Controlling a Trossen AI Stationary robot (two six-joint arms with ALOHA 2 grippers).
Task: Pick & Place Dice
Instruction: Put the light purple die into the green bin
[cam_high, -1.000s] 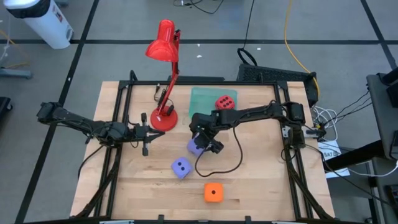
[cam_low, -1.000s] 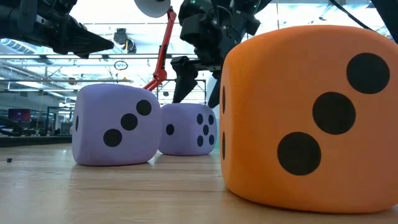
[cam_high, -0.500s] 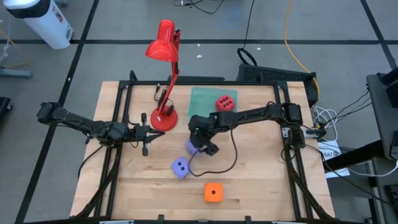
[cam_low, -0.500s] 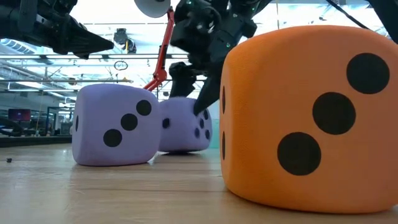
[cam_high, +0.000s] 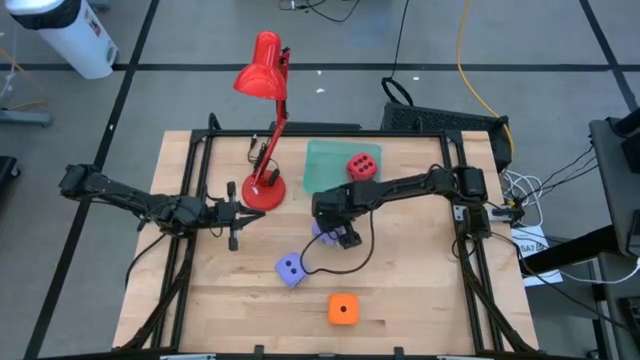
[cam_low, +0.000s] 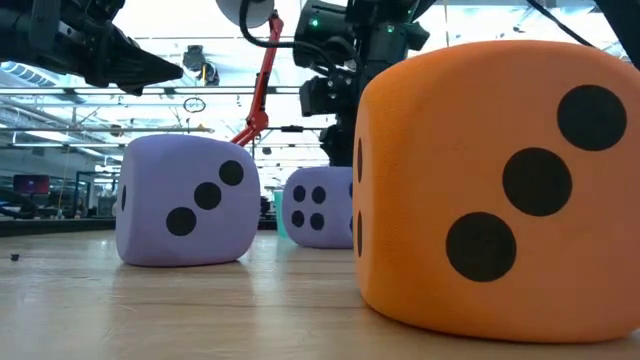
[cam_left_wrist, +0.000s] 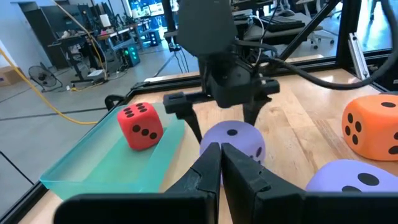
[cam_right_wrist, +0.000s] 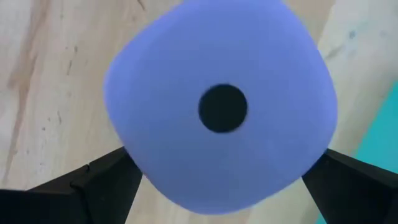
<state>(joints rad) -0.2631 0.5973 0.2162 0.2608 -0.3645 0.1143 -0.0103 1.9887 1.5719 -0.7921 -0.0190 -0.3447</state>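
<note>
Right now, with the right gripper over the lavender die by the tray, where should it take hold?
From straight above, on two opposite side faces of the lavender die. It sits flat, one pip up, and the right gripper already straddles it with open fingers.

Two lavender dice (cam_high: 290, 268) (cam_left_wrist: 233, 141) are showing dark pips, one (cam_right_wrist: 221, 106) a single black pip on top. The orange die (cam_high: 343, 309) and red die (cam_high: 362, 166) are showing black pips too. The tray (cam_high: 323, 165) is looking translucent teal, the lamp (cam_high: 262, 70) red, the counter (cam_high: 420, 290) pale wood.
</note>
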